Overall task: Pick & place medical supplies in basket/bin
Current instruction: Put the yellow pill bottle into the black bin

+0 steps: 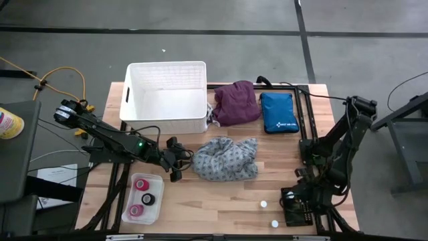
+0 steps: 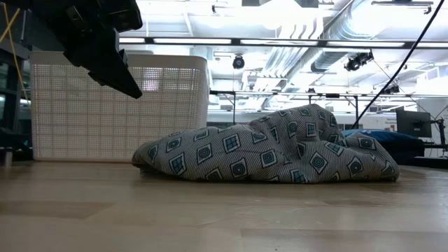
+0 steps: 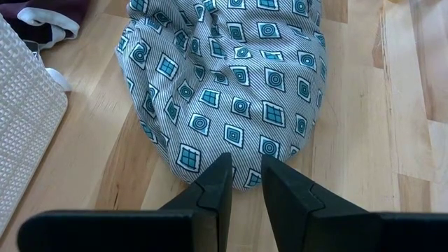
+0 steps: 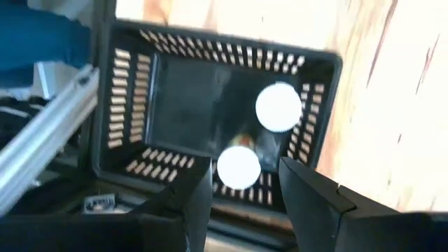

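Over to the left gripper (image 3: 243, 171): fingers nearly pressed together, only a thin slot between them, nothing pinched, tips poised just at the left edge of the grey dotted garment (image 1: 225, 159). Lying crumpled mid-table, that garment, just on the near side of the white basket (image 1: 166, 98) and clear of its wall. Long axis running left to right across the table, narrower rounded end pointing toward the left gripper, bulkier folds out to the right. Soft and limp by the look of it, light, sure to sag and trail once lifted; not fragile, not slippery, but prone to unfolding and snagging on the basket rim. Best bite probably on a raised fold near the middle of the heap, so both ends hang evenly, rather than on the thin edge now in front of the tips. Needs a wider spread first to take any cloth at all. Purple garment (image 1: 236, 102) bunched at the far side, right of the basket, with a blue pouch (image 1: 279, 112) beside it. Right gripper (image 4: 243, 183) moving at the near right corner, fingers spread, empty, hovering above a small black crate (image 4: 217, 112) with two white-capped vials (image 4: 278, 107) in line with it.
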